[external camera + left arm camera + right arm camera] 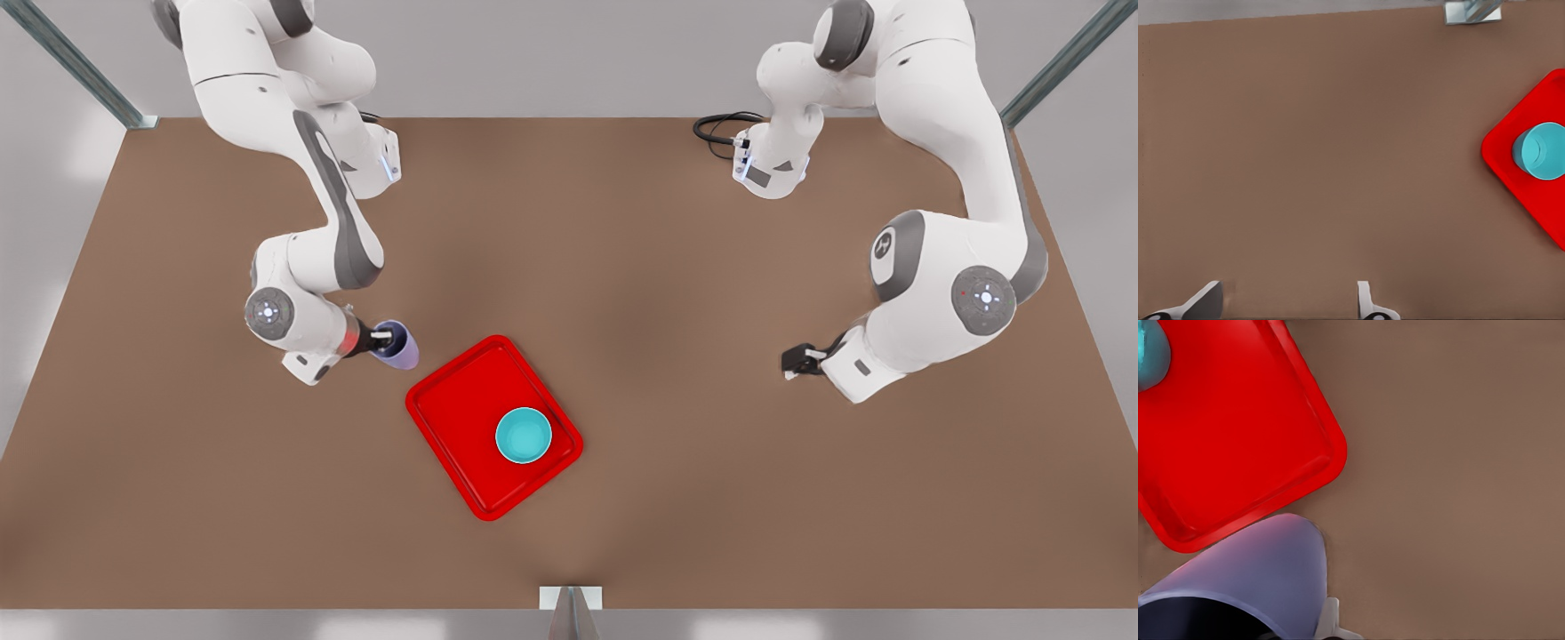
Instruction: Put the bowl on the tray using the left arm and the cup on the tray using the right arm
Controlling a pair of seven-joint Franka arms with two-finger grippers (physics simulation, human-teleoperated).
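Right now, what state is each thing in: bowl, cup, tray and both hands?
bowl: upright, resting on the tray, free of any hand.
cup: off the tray, tilted, gripped at its rim by the right hand.
tray: flat on the table, holding the bowl alone.
right hand: shut on the cup, beside the tray's corner.
left hand: open, empty, over bare table at the front view's right, waiting.

Simulated lab bench: bare brown table point(622, 267), grey walls, metal frame posts point(80, 67).
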